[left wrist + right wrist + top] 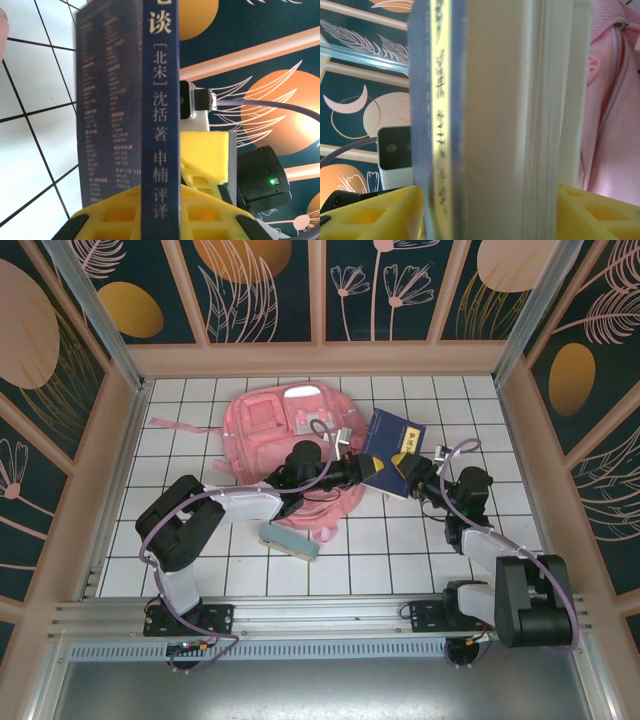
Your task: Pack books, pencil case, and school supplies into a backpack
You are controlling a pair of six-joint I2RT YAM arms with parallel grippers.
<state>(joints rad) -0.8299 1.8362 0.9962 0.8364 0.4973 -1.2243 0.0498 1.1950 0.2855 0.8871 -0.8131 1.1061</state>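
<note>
The pink backpack [272, 425] lies flat at the back centre of the tiled table. Just right of it, the books [392, 436] are held tilted above the table, navy cover up with a yellow label. My left gripper [357, 468] is shut on a navy book [157, 100], its spine upright between the yellow fingers [100, 220]. My right gripper [420, 476] is opening around the books [495, 100] from the other side, its yellow fingers apart on either side of the stack. The backpack [615, 125] shows just beyond them. The pale teal pencil case [290, 540] lies in front of the backpack.
Wooden frame walls with dark patterned panels close in the table on three sides. An aluminium rail [320, 612] runs along the near edge by the arm bases. A pink backpack strap [182, 426] trails out to the left.
</note>
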